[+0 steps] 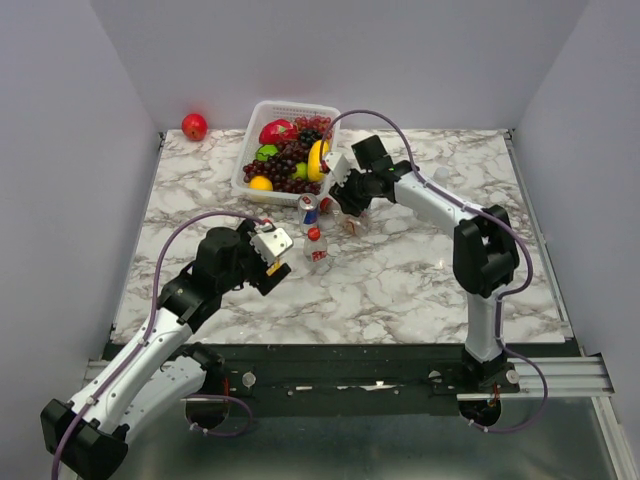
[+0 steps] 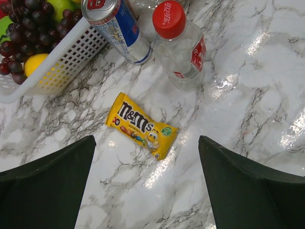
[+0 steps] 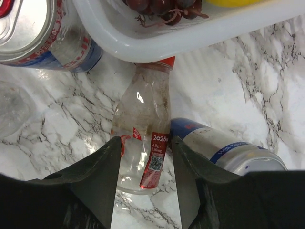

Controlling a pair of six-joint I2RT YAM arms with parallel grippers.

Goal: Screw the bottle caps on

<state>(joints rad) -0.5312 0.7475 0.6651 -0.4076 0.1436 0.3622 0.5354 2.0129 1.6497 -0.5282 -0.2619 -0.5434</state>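
Standing wide open, the left end effector hangs over the marble-patterned worktop with nothing between its dark fingers. Directly beneath the gap lies a yellow candy packet, flat on the stone. Ahead of it and a little to the right stands a short clear plastic bottle with a red label, its round red screw cap sitting on the neck. Just left of that bottle, still ahead of the fingers, is a silver-blue soda can, right against the white slotted plastic basket of grapes and other fruit.

The right end effector is further back, close to the near rim of the basket. Its two fingers appear at either edge of a second short clear bottle with a red label, in line with the labelled body. I cannot tell whether they are actually squeezing it or not. The bottle's neck points away from the wrist towards the basket, and a strip of red plastic shows at the neck, partly hidden under the basket rim. Just off the right finger lies a silver can with a blue band.

Far beyond both, a red apple sits at the back wall, left of the basket.
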